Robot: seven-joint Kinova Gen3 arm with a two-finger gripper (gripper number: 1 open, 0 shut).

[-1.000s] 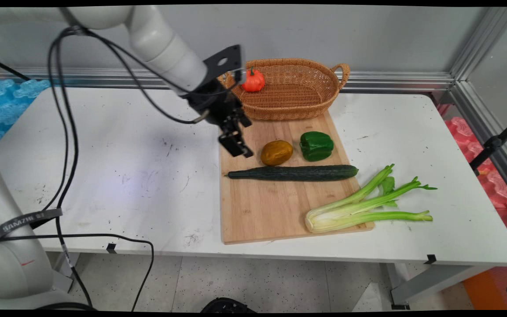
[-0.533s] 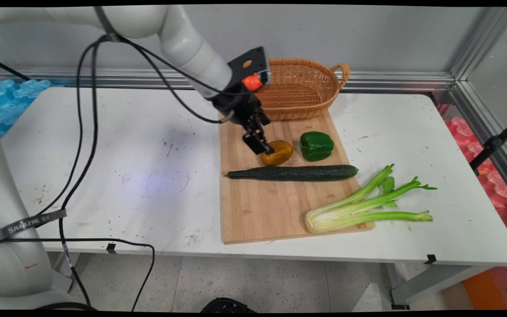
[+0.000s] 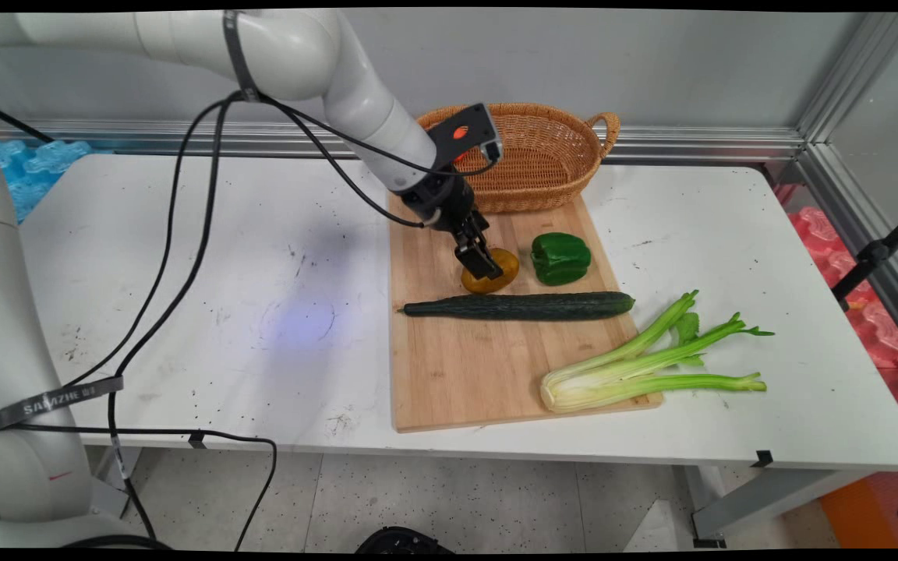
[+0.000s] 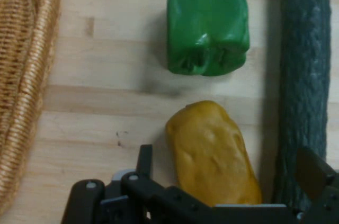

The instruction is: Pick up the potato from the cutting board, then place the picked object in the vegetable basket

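My black gripper [image 3: 488, 269] hangs low over a yellow-brown potato [image 3: 509, 269] on the wooden cutting board [image 3: 457, 366]. It is open. In the hand view the gripper [image 4: 228, 173] has one finger on each side of the potato [image 4: 212, 150], neither clearly touching it. A green bell pepper [image 3: 560, 258] lies just right of the potato, and it appears beyond the potato in the hand view [image 4: 207, 23]. A long dark cucumber [image 3: 519, 305] lies across the board in front of both, close beside the right finger [image 4: 312, 168].
A wicker basket [image 3: 542, 164] stands at the board's far end, with an orange-red thing in it mostly hidden by the hand's bracket. A bunch of celery [image 3: 652, 362] lies across the board's near right corner. Black cables hang from the arm on the left.
The gripper has travelled right and down, from beside the board's left edge to directly over the potato. The vegetables have not moved.
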